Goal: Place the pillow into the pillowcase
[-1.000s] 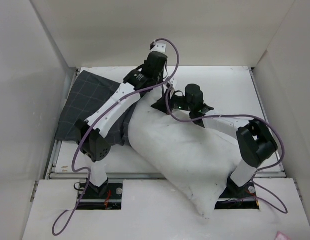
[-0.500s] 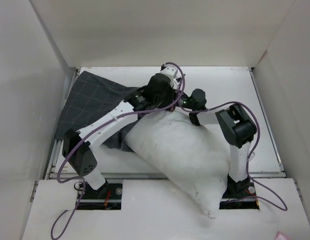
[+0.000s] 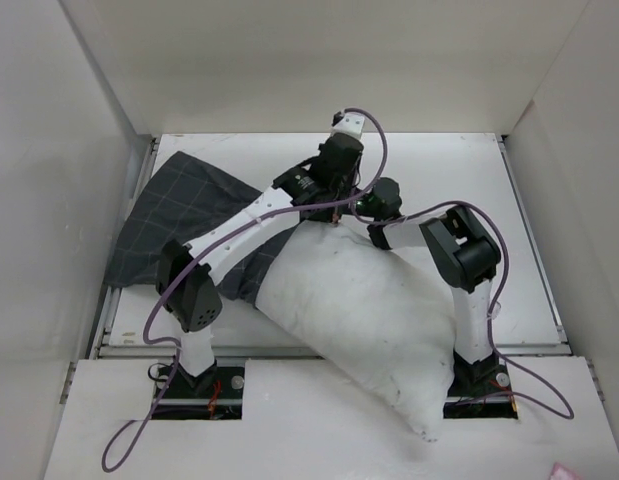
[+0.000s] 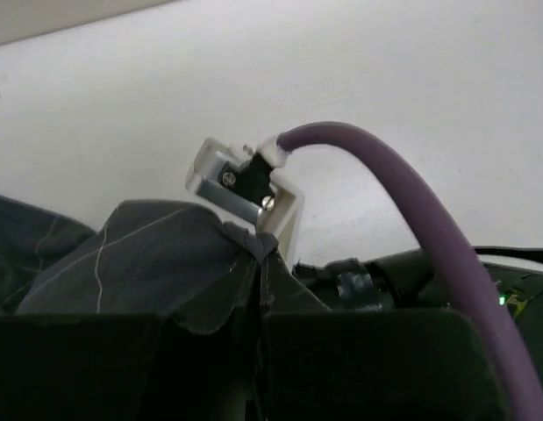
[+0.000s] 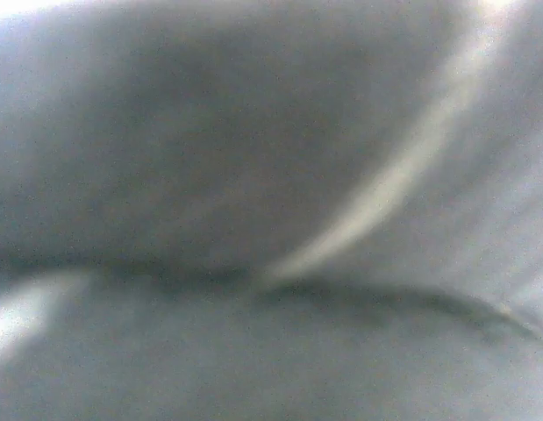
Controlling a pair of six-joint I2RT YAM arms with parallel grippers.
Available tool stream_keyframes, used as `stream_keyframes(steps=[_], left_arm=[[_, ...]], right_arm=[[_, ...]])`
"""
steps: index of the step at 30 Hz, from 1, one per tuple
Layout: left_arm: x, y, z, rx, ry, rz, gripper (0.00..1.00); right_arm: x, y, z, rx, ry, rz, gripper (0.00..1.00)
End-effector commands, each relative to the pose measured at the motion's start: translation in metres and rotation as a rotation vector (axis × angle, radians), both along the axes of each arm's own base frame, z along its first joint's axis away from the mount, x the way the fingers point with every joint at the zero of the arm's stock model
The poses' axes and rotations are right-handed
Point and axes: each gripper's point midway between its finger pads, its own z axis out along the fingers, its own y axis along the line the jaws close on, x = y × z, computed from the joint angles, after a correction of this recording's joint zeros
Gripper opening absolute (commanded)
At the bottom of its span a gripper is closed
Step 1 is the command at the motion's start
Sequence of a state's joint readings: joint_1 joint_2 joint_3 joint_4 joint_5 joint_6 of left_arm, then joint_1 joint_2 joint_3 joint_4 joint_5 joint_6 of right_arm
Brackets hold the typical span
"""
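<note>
The plump white pillow (image 3: 374, 320) lies slantwise across the table's middle, its near corner hanging over the front ledge. The dark grid-lined pillowcase (image 3: 179, 215) lies limp at the left, its edge drawn toward the pillow's far corner. My left gripper (image 3: 336, 203) is shut on a pinched fold of pillowcase (image 4: 166, 263); in the left wrist view the gripper (image 4: 260, 263) shows the fold squeezed between its jaws. My right gripper (image 3: 361, 210) sits at the pillow's far edge, fingers hidden under the cloth. The right wrist view shows only blurred dark grey fabric (image 5: 271, 333).
White walls close in the table on the left, back and right. The left arm's elbow (image 3: 189, 298) hangs over the pillowcase, the right arm's elbow (image 3: 461, 250) over the pillow. Purple cables (image 3: 369, 135) loop above both wrists. A white ledge (image 3: 309, 420) runs along the front.
The left wrist sank and moved toward the front right with the pillowcase edge, its elbow swinging inward. The case stretched further right. The right arm folded in closer and the pillow shifted slightly.
</note>
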State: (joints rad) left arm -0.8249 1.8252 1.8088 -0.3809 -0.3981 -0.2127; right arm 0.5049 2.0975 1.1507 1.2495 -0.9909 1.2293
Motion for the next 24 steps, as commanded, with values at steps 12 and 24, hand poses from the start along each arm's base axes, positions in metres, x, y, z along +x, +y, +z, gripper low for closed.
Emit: stream_keyframes(steps=[12, 24], left_arm=[[-0.137, -0.017, 0.015, -0.288, 0.062, -0.423, 0.0], [-0.072, -0.061, -0.029, -0.108, 0.087, -0.367, 0.13]], right_arm=[[0.084, -0.113, 0.128, 0.48, -0.31, -0.436, 0.0], [0.12, -0.12, 0.134, 0.331, -0.373, -0.511, 0.46]])
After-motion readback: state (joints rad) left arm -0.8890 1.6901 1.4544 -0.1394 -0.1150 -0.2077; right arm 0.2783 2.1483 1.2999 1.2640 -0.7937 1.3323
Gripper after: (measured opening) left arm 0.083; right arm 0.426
